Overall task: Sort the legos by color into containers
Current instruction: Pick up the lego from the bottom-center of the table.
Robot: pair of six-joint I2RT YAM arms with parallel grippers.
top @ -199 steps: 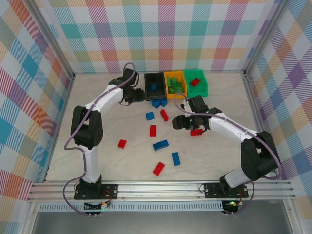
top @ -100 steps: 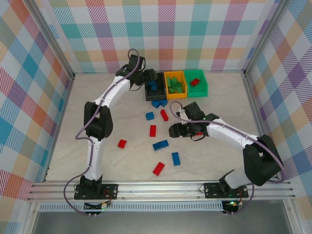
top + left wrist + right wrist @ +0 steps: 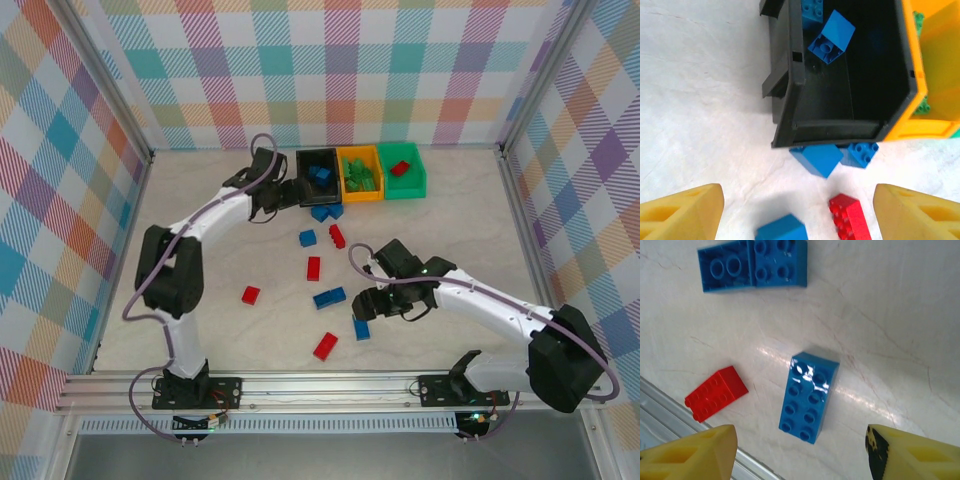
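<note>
Status: left gripper (image 3: 799, 210) wide open, empty. Black bin (image 3: 835, 131) sits just ahead of its fingertips, blue bricks (image 3: 831, 37) inside. Right gripper (image 3: 800, 454) also spread, holding nothing — blue eight-stud brick (image 3: 808, 397) lies below its fingers, untouched.

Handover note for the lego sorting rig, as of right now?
Left hand: open, empty, just short of the black bin.
Right hand: open, empty, over a blue brick near the front.
Done: blue bricks in the black bin, green bricks in the orange bin, a red brick in the green bin.
To do: five red bricks and several blue loose on the table, two blue ones against the black bin's front.
</note>
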